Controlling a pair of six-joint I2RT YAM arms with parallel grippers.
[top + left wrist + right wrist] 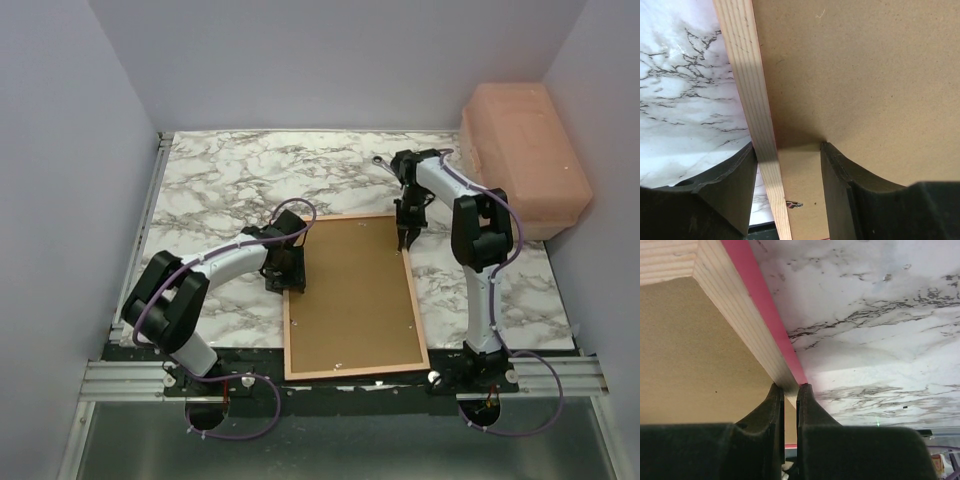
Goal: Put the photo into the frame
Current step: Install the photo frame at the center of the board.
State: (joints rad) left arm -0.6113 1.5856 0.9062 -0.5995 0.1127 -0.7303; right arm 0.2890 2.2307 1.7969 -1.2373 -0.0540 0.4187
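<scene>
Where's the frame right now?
In the top view the frame lies face-down, centred on the table, the left gripper straddling its left rail, the right gripper at its far right corner.

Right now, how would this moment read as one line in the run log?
frame: face down, backing panel in | left pincer: open, astride left rail | right pincer: shut, at far-right corner | photo: unseen

Taken up at centre by the frame (355,372), reverse up, brown backing panel (350,300) inside it. Blocked at 2 o'clock by a pink box (525,160) against the right wall. Walled in at 9, 12 and 3 o'clock. Open over bare marble table (230,190) from 9 round to 12 o'clock; narrower at 4 o'clock. Crowded at 10 o'clock by the left gripper (292,282) astride the frame's rail, at 1 o'clock by the right gripper (404,240) closed at its edge.
</scene>
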